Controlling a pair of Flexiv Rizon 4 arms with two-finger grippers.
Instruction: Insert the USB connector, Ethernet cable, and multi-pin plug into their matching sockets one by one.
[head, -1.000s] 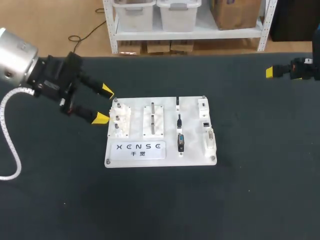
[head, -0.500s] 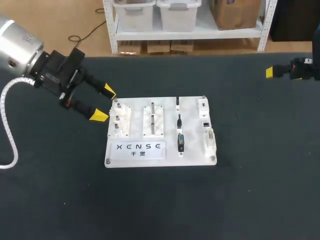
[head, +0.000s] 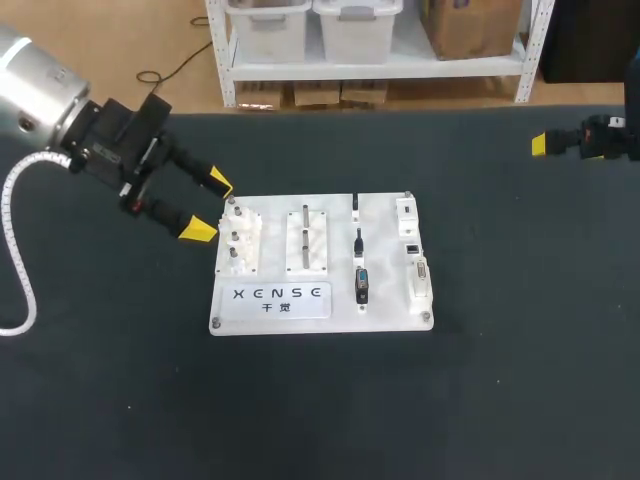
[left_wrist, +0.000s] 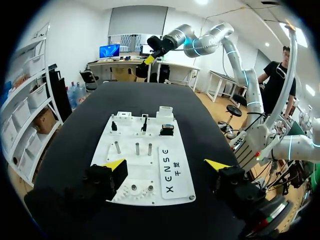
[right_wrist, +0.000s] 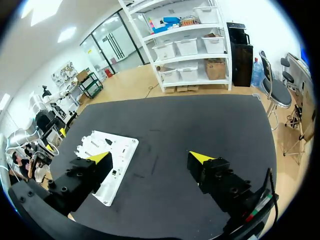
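A black bench (head: 320, 420) is sitting in a bright, white-walled workshop.
A pale wooden floor (head: 180, 40) is running past the bench's far edge, where a white shelving rack (head: 375, 66) is holding translucent bins (head: 355, 25) and a cardboard box (head: 470, 25). In the right wrist view, glass partitions (right_wrist: 112, 47) are lining the far side, ceiling panels (right_wrist: 67, 34) are glowing overhead and an office chair (right_wrist: 280, 90) is standing off the bench's corner. In the left wrist view, a grey blind (left_wrist: 139, 20) is hanging on the end wall above desks where a monitor (left_wrist: 109, 51) is glowing blue.

Board (head: 388, 262) has label (head: 281, 298): one row big dark letters, two small signs under it. Letters run sideways in left wrist view (left_wrist: 176, 170).
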